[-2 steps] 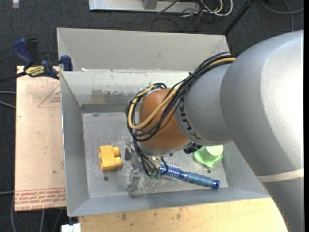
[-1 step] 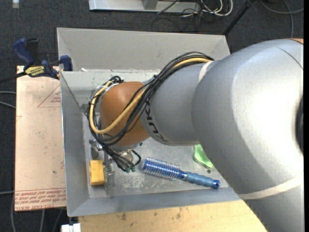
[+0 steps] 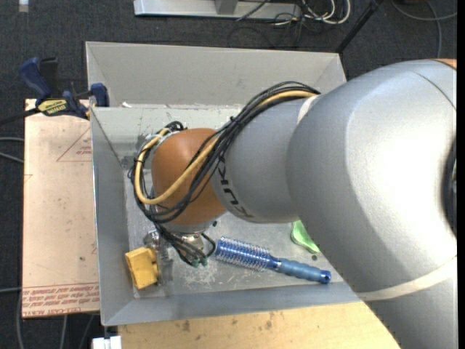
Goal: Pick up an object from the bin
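Camera view, from above and slightly to one side. Nearest the lens, the broad grey link of the arm (image 3: 363, 187) crosses from the right edge toward the centre, tapering into a narrower grey segment that ends in a rounded orange cover (image 3: 185, 177) at the wrist. Black and yellow cables (image 3: 218, 133) run along the top of the narrower segment and loop around the left side of the orange cover. Below the cover, the gripper (image 3: 166, 257) reaches down into the lower-left part of the grey metal bin (image 3: 109, 217), close to the floor; its metal parts are partly masked by the cover and by dark wiring, so whether it is open or closed cannot be told. Just to the gripper's left, in the bin's lower-left corner, lies a yellow block (image 3: 141, 267), blocky and slightly tilted; it sits right beside the gripper, and contact between the two cannot be confirmed. To the gripper's right, a blue hairbrush (image 3: 265, 259) lies flat on the bin floor, bristled head toward the gripper, handle pointing to the right. Above the handle, a small bright green object (image 3: 301, 235) shows at the edge of the arm, partly hidden beneath it.
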`<action>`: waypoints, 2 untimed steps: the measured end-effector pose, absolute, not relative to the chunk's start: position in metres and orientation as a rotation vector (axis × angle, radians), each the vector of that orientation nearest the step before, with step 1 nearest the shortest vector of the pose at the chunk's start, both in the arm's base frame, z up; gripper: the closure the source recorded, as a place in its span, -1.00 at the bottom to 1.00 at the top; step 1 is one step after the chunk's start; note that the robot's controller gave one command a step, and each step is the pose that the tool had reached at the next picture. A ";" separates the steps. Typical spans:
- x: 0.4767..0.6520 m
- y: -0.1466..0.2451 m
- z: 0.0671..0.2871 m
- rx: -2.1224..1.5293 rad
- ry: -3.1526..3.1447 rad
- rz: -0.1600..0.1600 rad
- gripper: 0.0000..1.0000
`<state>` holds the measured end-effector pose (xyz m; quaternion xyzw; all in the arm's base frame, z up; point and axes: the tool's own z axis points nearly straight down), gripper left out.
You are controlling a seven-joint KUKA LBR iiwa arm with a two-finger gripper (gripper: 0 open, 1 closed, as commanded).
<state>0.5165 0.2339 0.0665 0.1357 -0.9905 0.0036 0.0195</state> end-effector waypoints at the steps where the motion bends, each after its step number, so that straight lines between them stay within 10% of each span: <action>1: 0.525 0.235 0.200 0.363 -3.131 -0.007 1.00; 2: 0.533 0.214 0.254 0.923 -3.011 -0.001 1.00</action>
